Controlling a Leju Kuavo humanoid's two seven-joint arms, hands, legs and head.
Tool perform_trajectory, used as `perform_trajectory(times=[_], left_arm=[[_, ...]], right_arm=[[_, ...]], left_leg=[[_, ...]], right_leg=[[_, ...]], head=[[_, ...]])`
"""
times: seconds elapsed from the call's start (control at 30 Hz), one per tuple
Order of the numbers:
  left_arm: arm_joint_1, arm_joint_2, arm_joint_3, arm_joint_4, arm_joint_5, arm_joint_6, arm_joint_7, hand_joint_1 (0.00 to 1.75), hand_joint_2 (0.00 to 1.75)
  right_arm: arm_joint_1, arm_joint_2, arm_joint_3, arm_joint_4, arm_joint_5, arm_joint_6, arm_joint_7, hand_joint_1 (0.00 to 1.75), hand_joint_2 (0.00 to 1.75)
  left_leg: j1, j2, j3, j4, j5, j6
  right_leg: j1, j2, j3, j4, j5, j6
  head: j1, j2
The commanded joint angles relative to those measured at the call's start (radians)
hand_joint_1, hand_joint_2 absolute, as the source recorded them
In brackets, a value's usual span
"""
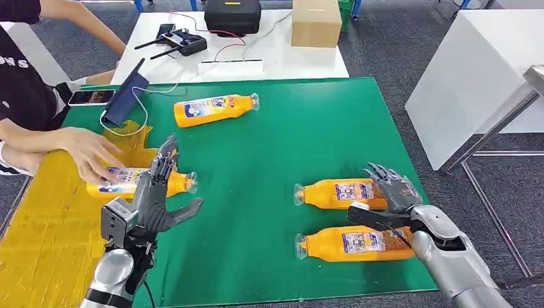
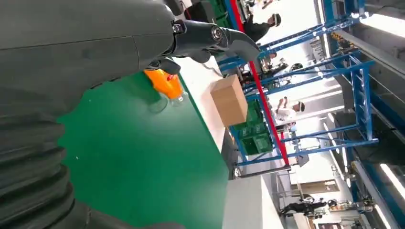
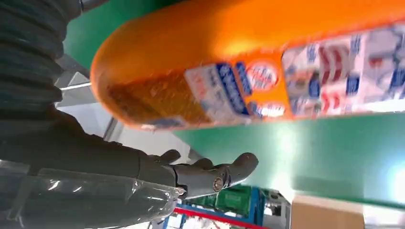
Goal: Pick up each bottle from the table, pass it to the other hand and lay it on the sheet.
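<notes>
Ribbed grey right hand [image 1: 391, 192] spread empty (fingers apart) beside glossy orange bottle [image 1: 356, 244], left hand [image 1: 157, 192] likewise splayed

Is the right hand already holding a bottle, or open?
Open. In the head view the right hand hovers with fingers spread over the right end of the farther of the two near bottles, closed on neither.

We see four orange bottles [image 1: 356, 244] with white, blue and red labels on a green table cover [image 1: 269, 160]; at nine o'clock lies a yellow sheet [image 1: 45, 224]; at twelve, a brown box [image 1: 315, 22].
</notes>
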Motion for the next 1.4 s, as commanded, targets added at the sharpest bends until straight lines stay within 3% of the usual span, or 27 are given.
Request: perform_trajectory(times=[0.03,0.07,0.13,0.17,0.2,0.23,0.6,0.73,0.8,0.9,1.0,1.07,1.13,1.2,1.4], left_arm=[[-0.032,-0.007,-0.015,0.056,0.019,-0.011,0.007,0.0,1.75],[-0.03,-0.009,-0.012,0.054,0.029,-0.016,0.008,0.0,1.75],[-0.024,-0.013,-0.01,0.048,0.033,-0.016,0.008,0.0,1.75],[-0.021,-0.015,-0.009,0.047,0.035,-0.016,0.009,0.0,1.75],[-0.021,-0.014,-0.01,0.047,0.035,-0.016,0.009,0.0,1.75],[-0.02,-0.016,-0.008,0.048,0.038,-0.017,0.009,0.0,1.75],[-0.02,-0.017,-0.006,0.05,0.042,-0.018,0.01,0.0,1.75],[-0.016,-0.021,0.003,0.051,0.048,-0.019,0.011,0.0,1.75],[-0.012,-0.023,0.005,0.049,0.05,-0.02,0.012,0.0,1.75],[-0.006,-0.025,0.009,0.042,0.053,-0.023,0.014,0.0,1.75],[0.004,-0.027,0.001,0.027,0.053,-0.045,0.029,0.0,1.75],[0.003,-0.02,-0.027,0.034,0.032,-0.063,0.044,0.0,1.75],[-0.012,-0.013,-0.072,0.062,0.02,-0.084,0.057,0.0,1.75],[-0.033,-0.016,-0.104,0.093,0.021,-0.082,0.061,0.0,1.75],[-0.098,-0.021,-0.173,0.169,0.079,-0.125,0.093,0.0,1.75]], right_arm=[[-0.114,0.067,0.099,0.215,0.05,0.0,0.045,0.0,1.75],[-0.129,0.077,0.109,0.241,0.067,-0.011,0.062,0.16,1.75],[-0.145,0.094,0.119,0.272,0.087,-0.027,0.077,0.63,1.75],[-0.153,0.102,0.124,0.285,0.097,-0.032,0.085,0.63,1.75],[-0.156,0.106,0.125,0.289,0.098,-0.033,0.086,0.84,1.75],[-0.161,0.108,0.132,0.298,0.109,-0.04,0.09,1.36,1.75],[-0.165,0.112,0.134,0.305,0.113,-0.046,0.092,1.36,1.75],[-0.162,0.129,0.115,0.297,0.115,-0.087,0.091,1.55,1.75],[-0.157,0.139,0.102,0.28,0.121,-0.113,0.096,1.75,1.75],[-0.129,0.165,0.053,0.211,0.129,-0.188,0.109,1.75,1.75],[-0.062,0.215,-0.03,0.034,0.123,-0.276,0.118,1.75,1.75],[-0.022,0.262,-0.089,-0.088,0.073,-0.323,0.104,1.75,1.75],[0.017,0.343,-0.159,-0.228,-0.106,-0.359,0.001,1.75,1.75],[0.033,0.387,-0.175,-0.305,-0.145,-0.391,-0.026,1.75,1.75],[0.037,0.428,-0.151,-0.358,-0.343,-0.364,-0.083,1.68,1.75]], left_leg=[[0.001,0.003,0.005,-0.001,-0.001,-0.002],[0.001,0.003,0.004,-0.001,-0.001,-0.002],[0.001,0.004,0.005,-0.001,-0.002,-0.002],[0.001,0.003,0.004,-0.001,-0.001,-0.002],[0.002,0.005,0.005,-0.001,-0.002,-0.002],[0.001,0.003,0.004,-0.001,-0.001,-0.002],[0.001,0.002,0.005,-0.001,-0.001,-0.001],[0.002,0.003,0.007,-0.001,-0.002,-0.003],[0.001,0.003,0.005,-0.001,-0.001,-0.002],[0.001,0.003,0.004,-0.001,0.0,-0.001],[0.002,0.003,0.005,-0.001,-0.001,-0.002],[0.002,0.002,0.004,0.0,-0.002,-0.002],[0.002,0.004,0.003,0.0,-0.002,-0.002],[0.002,0.004,0.003,0.0,-0.002,-0.003],[0.002,-0.001,0.002,0.0,-0.001,-0.002]], right_leg=[[0.001,0.002,0.004,-0.002,0.0,-0.001],[0.002,0.002,0.004,-0.001,0.0,-0.001],[0.001,0.003,0.004,-0.001,0.0,-0.001],[0.001,0.002,0.003,-0.001,0.0,-0.001],[0.002,0.004,0.005,-0.002,0.0,-0.001],[0.001,0.002,0.004,-0.002,0.0,-0.001],[0.001,0.001,0.004,-0.001,0.0,-0.001],[0.003,0.001,0.007,-0.002,-0.001,-0.002],[0.001,0.001,0.005,-0.001,0.0,-0.001],[0.001,0.001,0.003,-0.001,0.0,-0.001],[0.002,0.001,0.004,-0.001,-0.001,-0.001],[0.002,0.001,0.003,0.0,-0.001,-0.001],[0.002,0.003,0.002,0.001,-0.001,-0.001],[0.002,0.003,0.001,0.001,-0.002,-0.002],[0.002,-0.003,0.002,0.001,-0.002,-0.001]], head=[[0.0,0.0],[0.0,0.0],[0.0,0.0],[0.0,0.0],[0.0,0.0],[0.0,0.0],[0.0,0.0],[0.0,0.0],[0.0,0.0],[0.0,0.0],[0.0,0.0],[0.0,0.0],[0.0,0.0],[0.0,0.0],[0.0,0.0]])
